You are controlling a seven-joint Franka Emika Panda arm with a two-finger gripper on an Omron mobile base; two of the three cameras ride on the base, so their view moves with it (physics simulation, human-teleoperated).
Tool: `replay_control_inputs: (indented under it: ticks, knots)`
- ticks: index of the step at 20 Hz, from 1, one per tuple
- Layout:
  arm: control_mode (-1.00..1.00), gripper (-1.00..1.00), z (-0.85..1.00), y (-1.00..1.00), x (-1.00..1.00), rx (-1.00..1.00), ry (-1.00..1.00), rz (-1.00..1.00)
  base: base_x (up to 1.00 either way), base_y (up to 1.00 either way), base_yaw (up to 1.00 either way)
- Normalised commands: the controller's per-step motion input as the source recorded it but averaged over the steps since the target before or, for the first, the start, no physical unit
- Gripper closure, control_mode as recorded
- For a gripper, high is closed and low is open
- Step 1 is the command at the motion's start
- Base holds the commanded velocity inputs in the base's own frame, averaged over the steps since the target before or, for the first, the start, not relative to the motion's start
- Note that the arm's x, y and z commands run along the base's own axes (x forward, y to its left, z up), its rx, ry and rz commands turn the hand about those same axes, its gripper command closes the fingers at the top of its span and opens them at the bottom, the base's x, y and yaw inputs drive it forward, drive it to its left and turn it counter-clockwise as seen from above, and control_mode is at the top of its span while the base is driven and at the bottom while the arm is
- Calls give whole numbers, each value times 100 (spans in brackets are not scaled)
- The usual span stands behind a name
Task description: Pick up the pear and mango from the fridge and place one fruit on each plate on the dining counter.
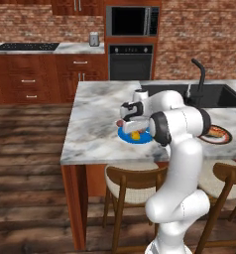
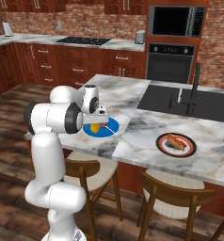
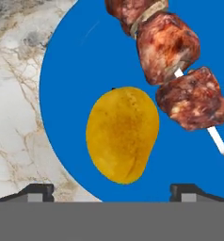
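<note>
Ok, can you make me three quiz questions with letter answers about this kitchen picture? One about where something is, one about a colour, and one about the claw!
1. Where is the mango?
A in the sink
B on the blue plate
C on a chair

2. What colour is the other plate's rim?
A dark brown-red
B green
C white

3. How is the claw?
A shut on the mango
B open above it
C holding a skewer

Answers: B, the mango lies on blue beside the meat skewer; A, the rim looks dark; B, the fingertips stand wide apart.

The mango (image 3: 122, 135) was orange-yellow on a bright blue plate (image 3: 76, 70), beside a mottled reddish-brown meat skewer (image 3: 175, 70); the dining counter (image 3: 15, 94) was grey-veined white marble.
</note>
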Motion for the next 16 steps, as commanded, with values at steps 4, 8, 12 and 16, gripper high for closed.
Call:
replay_control_inputs:
  ticks: [4,8,12,16]
  knots:
    - [-100,-100,63,0,-30,0,-6,0,0,0,0]
    - [-100,-100,77,0,-40,0,-7,-3,0,0,0]
    - [-100,-100,74,0,-80,6,-7,-13,0,0,0]
    - [-100,-100,63,0,-98,19,-6,-22,0,0,0]
